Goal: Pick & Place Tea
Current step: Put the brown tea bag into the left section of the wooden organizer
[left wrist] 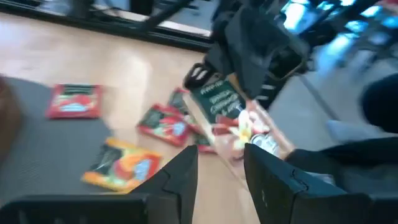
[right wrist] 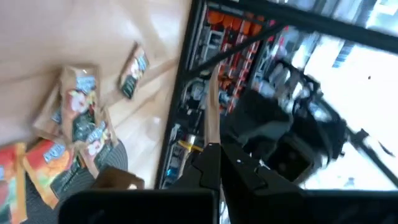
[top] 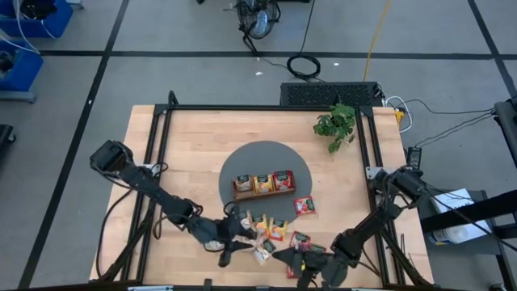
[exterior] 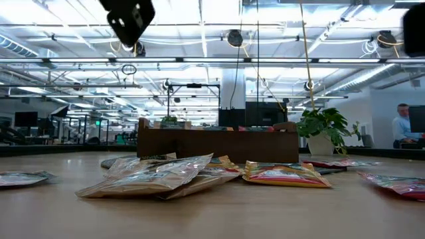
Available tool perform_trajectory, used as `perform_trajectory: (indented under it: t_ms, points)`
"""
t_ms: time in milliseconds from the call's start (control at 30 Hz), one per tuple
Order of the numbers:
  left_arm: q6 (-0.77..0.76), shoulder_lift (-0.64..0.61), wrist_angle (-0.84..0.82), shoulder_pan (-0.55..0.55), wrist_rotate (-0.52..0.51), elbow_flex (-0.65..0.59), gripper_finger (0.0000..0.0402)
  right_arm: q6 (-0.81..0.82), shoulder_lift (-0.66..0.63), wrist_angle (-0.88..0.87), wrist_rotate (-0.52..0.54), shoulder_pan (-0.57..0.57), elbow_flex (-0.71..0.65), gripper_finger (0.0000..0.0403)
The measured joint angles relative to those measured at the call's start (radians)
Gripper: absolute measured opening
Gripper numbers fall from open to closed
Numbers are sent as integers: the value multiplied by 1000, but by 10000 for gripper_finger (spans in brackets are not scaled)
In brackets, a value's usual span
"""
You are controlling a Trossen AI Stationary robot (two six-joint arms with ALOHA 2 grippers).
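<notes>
- Tea sachets (top: 271, 230): loose on the table's near edge, just in front of the tray (top: 263, 185)
- Left gripper (top: 236, 242): well above them, fingers parted, empty
- Right gripper (top: 300, 263): closed, well above the near edge

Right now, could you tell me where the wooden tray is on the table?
In the high view, the wooden tray sits near the table's middle on the grey round mat, with loose tea sachets scattered just beyond it toward the two grippers.

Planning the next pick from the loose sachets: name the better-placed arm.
Probably left. The left gripper is open, well above the pile of loose sachets. The right gripper looks shut and holds a tea sachet up toward the left gripper.
</notes>
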Motion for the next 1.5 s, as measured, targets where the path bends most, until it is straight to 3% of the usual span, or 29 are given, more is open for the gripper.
perform_trajectory:
  t_ms: [233,467,600,700,933,1500]
  points:
    - [13,1,-13,41,49,0,141,-42,7,23,-24,9,0,0]
    - [-15,1,-6,81,111,0,217,-86,7,39,-74,9,1,0]
    - [-1,1,-7,95,240,0,254,-95,7,39,-82,-1,1,0]
    - [2,1,-6,89,259,0,267,-95,7,38,-83,-10,1,0]
    - [13,1,-6,99,264,0,253,-101,7,39,-160,-34,1,0]
    - [49,1,-4,102,290,0,190,-119,7,38,-210,-114,1,0]
